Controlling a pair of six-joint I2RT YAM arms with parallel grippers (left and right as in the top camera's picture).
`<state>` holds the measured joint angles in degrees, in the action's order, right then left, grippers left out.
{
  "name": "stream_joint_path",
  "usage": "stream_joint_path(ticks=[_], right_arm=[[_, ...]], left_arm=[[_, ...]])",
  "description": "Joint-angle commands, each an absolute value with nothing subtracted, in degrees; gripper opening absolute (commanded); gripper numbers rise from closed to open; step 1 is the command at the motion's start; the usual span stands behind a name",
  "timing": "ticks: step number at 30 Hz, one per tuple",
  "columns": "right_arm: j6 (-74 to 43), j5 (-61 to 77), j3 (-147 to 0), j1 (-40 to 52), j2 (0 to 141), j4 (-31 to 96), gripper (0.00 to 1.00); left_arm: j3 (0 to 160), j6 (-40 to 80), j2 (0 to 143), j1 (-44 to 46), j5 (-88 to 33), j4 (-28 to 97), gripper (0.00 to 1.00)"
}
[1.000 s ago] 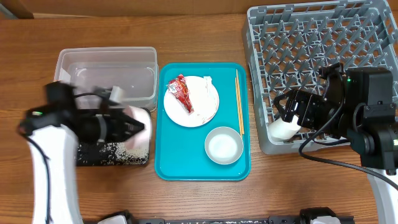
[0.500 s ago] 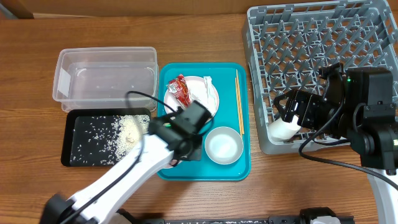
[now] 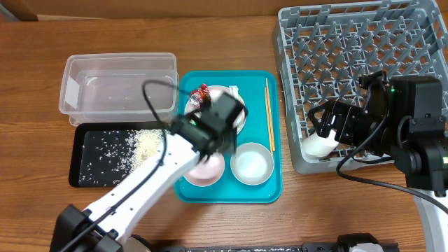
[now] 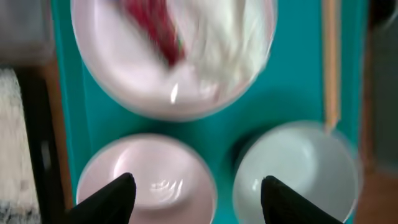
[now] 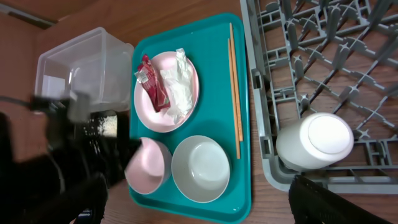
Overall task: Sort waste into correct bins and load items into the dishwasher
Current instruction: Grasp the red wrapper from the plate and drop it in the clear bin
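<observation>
While the left arm crosses part of it in the overhead view, the plate (image 4: 155, 93) shows whole from the right wrist camera, at the far-left of the teal tray (image 3: 231, 190). A red packet (image 5: 152, 84) lies on the plate's left half and a crumpled napkin (image 5: 178, 84) just beside it on the right half. Two bowls sit side by side along the tray's near edge: a pink bowl (image 3: 205, 170) at the near-left corner and a white bowl (image 3: 252, 164) to its right. Chopsticks (image 5: 234, 87) lie along the tray's right edge, parallel to it.

The left gripper (image 4: 196, 196) hangs over the two bowls with its jaws part open and nothing between them. One finger is above the pink bowl, the other near its right rim, by the white bowl.

Left of the tray, rice (image 3: 119, 150) is scattered over the black tray (image 3: 75, 157), piled thickest at its right end. The clear tub (image 3: 119, 59) stands just beyond it.

At the table's right edge, a white cup (image 5: 317, 142) rests in the near-left corner of the rack (image 3: 350, 42). The right gripper (image 5: 199, 205) is high above the cup, fingers far apart, gripping nothing.
</observation>
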<state>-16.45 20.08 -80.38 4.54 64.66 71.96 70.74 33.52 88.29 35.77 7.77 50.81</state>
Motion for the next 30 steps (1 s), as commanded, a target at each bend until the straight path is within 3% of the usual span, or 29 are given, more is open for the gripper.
stream_joint_path(ticks=[1, 7, 15, 17, 19, 20, 30], right_arm=[[-16.03, 19.59, -81.41, 4.43, 64.25, 71.64, 0.94], [-16.05, 19.62, -81.41, 4.43, 64.25, 71.68, 0.94], [-16.05, 19.59, -81.41, 4.43, 64.25, 72.55, 0.94], [-16.05, 19.59, -81.41, 4.43, 64.25, 72.77, 0.94], [-16.05, 19.59, -81.41, 4.43, 64.25, 72.79, 0.94], [-16.03, 19.59, -81.41, 4.43, 64.25, 72.79, 0.94], [-16.03, 19.59, -81.41, 4.43, 64.25, 72.77, 0.94]], left_arm=[[72.69, 28.36, 88.64, 31.97, 10.11, 46.33, 0.66], [72.69, 27.79, 98.74, 27.42, 8.25, 38.06, 0.65], [72.73, 27.22, 108.51, 27.00, 3.64, 34.22, 0.53], [72.73, 27.27, 109.08, 26.96, 3.79, 34.26, 0.40], [72.82, 27.44, 109.01, 26.92, 3.84, 34.35, 0.10], [73.23, 27.55, 108.73, 26.92, 3.77, 34.87, 0.04], [91.02, 30.26, 100.60, 26.59, 12.29, 59.81, 0.04]])
